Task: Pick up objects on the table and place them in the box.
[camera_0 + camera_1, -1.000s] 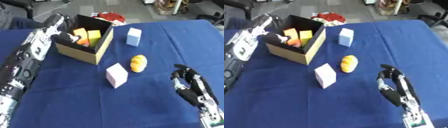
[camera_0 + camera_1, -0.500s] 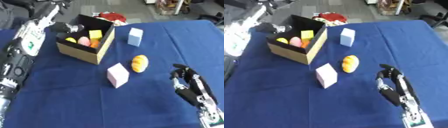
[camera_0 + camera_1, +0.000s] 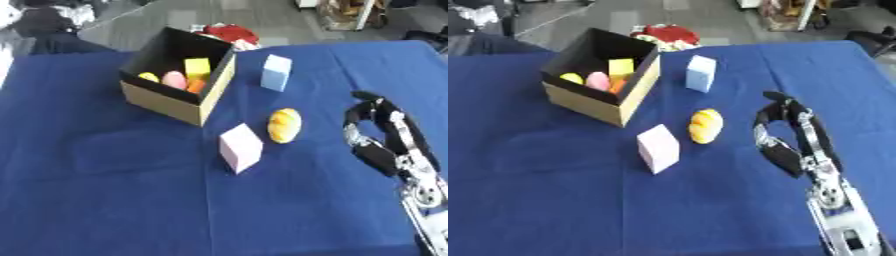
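Observation:
An open cardboard box (image 3: 171, 101) with a black inside stands at the back left of the blue table. In it lie a yellow block (image 3: 198, 67), a pink rounded piece (image 3: 174, 79), an orange piece (image 3: 194, 86) and a small yellow piece (image 3: 149, 76). A light blue block (image 3: 276, 73) stands right of the box. An orange-yellow oval object (image 3: 284, 125) and a pink block (image 3: 240, 147) lie nearer the front. My right hand (image 3: 378, 135) hovers right of the oval object, fingers relaxed in a curve, holding nothing. My left hand shows at the top left of both views.
A red object (image 3: 229, 33) lies just beyond the table's far edge, behind the box. Chairs and clutter stand on the floor further back. Blue cloth (image 3: 105, 200) covers the left and front of the table.
My left arm, which reached over the box, has drawn back up to the top left edge of the view. My right hand has moved up and forward beside the oval object.

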Controlling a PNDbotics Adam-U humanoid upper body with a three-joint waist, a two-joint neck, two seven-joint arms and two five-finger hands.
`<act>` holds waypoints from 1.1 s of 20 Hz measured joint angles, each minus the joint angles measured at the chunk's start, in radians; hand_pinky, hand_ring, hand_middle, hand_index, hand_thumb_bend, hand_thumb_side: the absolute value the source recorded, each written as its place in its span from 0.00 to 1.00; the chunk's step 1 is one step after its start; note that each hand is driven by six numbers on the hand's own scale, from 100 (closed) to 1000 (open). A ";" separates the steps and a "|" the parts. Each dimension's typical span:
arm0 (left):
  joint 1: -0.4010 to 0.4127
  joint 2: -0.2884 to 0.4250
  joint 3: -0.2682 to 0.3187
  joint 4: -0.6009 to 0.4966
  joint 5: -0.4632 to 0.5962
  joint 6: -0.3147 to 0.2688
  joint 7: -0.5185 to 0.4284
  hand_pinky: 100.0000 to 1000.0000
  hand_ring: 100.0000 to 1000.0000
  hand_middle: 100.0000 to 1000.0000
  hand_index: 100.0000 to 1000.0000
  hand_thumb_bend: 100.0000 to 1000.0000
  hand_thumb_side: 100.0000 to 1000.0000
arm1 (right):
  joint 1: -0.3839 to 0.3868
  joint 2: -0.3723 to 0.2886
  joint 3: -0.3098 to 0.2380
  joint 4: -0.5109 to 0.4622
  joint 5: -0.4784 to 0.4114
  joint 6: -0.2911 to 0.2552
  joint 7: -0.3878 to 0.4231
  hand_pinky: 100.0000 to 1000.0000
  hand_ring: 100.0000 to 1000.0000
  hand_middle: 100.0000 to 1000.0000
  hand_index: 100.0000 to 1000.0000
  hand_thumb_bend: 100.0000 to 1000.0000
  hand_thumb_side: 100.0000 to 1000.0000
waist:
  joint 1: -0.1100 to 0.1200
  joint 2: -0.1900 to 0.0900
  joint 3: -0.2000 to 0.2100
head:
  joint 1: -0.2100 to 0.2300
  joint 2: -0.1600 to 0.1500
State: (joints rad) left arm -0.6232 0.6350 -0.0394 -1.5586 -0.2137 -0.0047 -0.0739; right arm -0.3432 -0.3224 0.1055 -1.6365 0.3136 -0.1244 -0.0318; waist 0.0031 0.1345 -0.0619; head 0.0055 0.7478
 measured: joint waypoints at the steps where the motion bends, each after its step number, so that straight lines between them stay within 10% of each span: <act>1: 0.046 0.000 0.002 -0.040 0.053 0.009 0.000 0.69 0.60 0.63 0.81 0.45 0.42 | -0.043 -0.019 0.001 0.022 0.008 -0.002 0.010 0.80 0.57 0.56 0.86 0.00 0.13 | 0.000 -0.003 0.007 | -0.009 0.001; 11: 0.337 -0.140 0.013 -0.295 0.254 0.046 -0.035 0.68 0.58 0.60 0.79 0.42 0.46 | -0.522 -0.059 -0.039 0.611 0.083 0.015 0.139 0.90 0.77 0.76 0.92 0.08 0.23 | 0.022 -0.040 0.120 | -0.127 0.018; 22: 0.469 -0.341 0.011 -0.322 0.247 0.070 -0.106 0.66 0.55 0.57 0.77 0.41 0.51 | -0.659 -0.001 -0.204 1.062 0.365 0.073 -0.005 1.00 0.89 0.87 0.95 0.25 0.28 | 0.022 -0.018 0.256 | -0.297 0.017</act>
State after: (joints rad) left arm -0.1540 0.2943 -0.0280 -1.8804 0.0330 0.0651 -0.1795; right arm -1.0024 -0.3236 -0.0982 -0.5741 0.6791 -0.0518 -0.0372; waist 0.0248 0.1165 0.1944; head -0.2916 0.7651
